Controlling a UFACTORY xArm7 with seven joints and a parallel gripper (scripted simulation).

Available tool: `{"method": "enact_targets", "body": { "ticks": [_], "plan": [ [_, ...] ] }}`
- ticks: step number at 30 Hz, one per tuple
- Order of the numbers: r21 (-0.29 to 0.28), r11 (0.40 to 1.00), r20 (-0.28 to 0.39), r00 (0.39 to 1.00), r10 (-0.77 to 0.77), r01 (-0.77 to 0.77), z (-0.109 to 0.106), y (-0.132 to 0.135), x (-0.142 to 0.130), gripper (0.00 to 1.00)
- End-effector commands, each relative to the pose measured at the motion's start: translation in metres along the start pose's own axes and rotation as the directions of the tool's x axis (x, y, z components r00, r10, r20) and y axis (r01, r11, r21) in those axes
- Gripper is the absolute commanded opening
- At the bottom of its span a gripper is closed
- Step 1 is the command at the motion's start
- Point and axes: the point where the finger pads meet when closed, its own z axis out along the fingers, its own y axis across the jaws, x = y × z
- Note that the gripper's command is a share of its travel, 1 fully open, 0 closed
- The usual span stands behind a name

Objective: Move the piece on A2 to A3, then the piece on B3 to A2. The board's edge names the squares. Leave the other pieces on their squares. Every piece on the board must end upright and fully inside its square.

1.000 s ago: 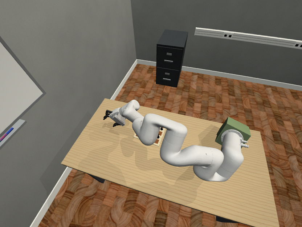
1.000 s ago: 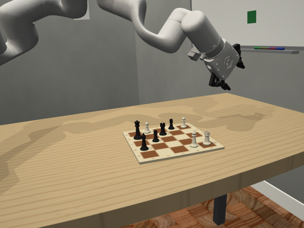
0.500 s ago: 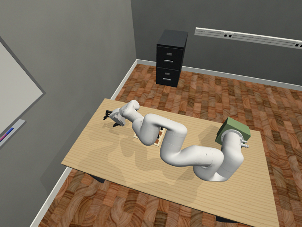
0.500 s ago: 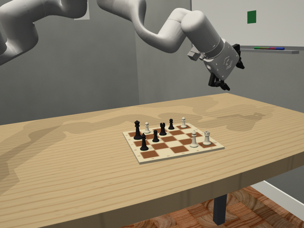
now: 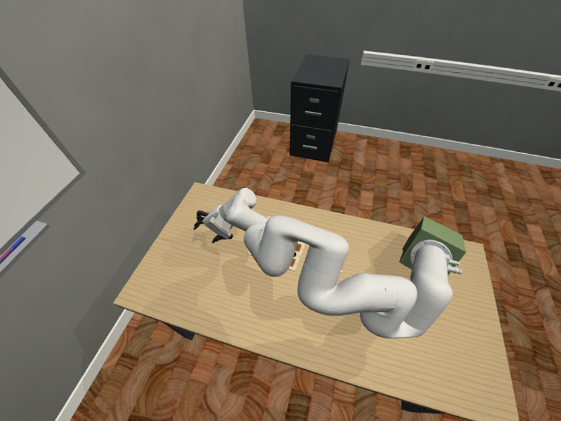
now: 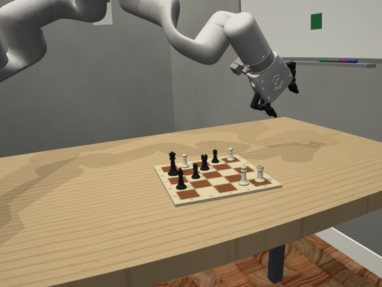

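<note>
A small chessboard (image 6: pixel 216 180) lies on the wooden table. The square names on its edge are too small to read. Several black pieces stand upright on its left half: a tall piece (image 6: pixel 172 163), another (image 6: pixel 180 178), two pawns (image 6: pixel 195 171) and a rook (image 6: pixel 204 162). White pieces stand upright too: a rook (image 6: pixel 260 173) and a bishop (image 6: pixel 243 175) at the right, and pawns (image 6: pixel 230 154) at the back. My gripper (image 6: pixel 282 100) is open and empty, high above the table, behind and to the right of the board. In the top view the gripper (image 5: pixel 207 229) is near the table's far left corner, and the arm hides most of the board (image 5: pixel 298 260).
The arm's green base (image 5: pixel 432 244) is mounted at the table's far edge. A black filing cabinet (image 5: pixel 317 107) stands on the floor by the back wall. A whiteboard with a marker tray (image 6: pixel 338 61) hangs on the wall behind the gripper.
</note>
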Motion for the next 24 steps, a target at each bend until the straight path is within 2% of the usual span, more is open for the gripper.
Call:
{"method": "enact_targets", "body": {
  "ticks": [1,7,9,11,14,16,17,18,19,20,21,22,23,24],
  "plan": [
    [0.105,0.991,0.025,0.996,0.085,-0.088,-0.001,-0.021,0.019,1.0],
    [0.225,0.952,0.097,0.977,0.19,-0.208,-0.004,-0.052,0.039,1.0],
    [0.225,0.952,0.097,0.977,0.19,-0.208,-0.004,-0.052,0.039,1.0],
    [0.272,0.925,0.144,0.962,0.233,-0.265,-0.008,-0.066,0.048,1.0],
    [0.293,0.909,0.173,0.952,0.254,-0.296,-0.01,-0.074,0.052,1.0],
    [0.331,0.872,0.238,0.926,0.293,-0.361,-0.016,-0.089,0.06,1.0],
    [0.331,0.872,0.238,0.926,0.293,-0.361,-0.016,-0.089,0.06,1.0],
    [0.346,0.851,0.275,0.91,0.311,-0.395,-0.02,-0.097,0.064,1.0],
    [0.346,0.851,0.275,0.91,0.311,-0.395,-0.02,-0.097,0.064,1.0],
    [0.358,0.829,0.314,0.891,0.327,-0.43,-0.024,-0.105,0.068,1.0],
    [0.358,0.829,0.314,0.891,0.327,-0.43,-0.024,-0.105,0.068,1.0],
    [0.366,0.806,0.356,0.87,0.34,-0.465,-0.029,-0.113,0.071,1.0],
    [0.366,0.806,0.356,0.87,0.34,-0.465,-0.029,-0.113,0.071,1.0],
    [0.37,0.782,0.401,0.846,0.352,-0.501,-0.035,-0.122,0.075,1.0]
  ]
}}
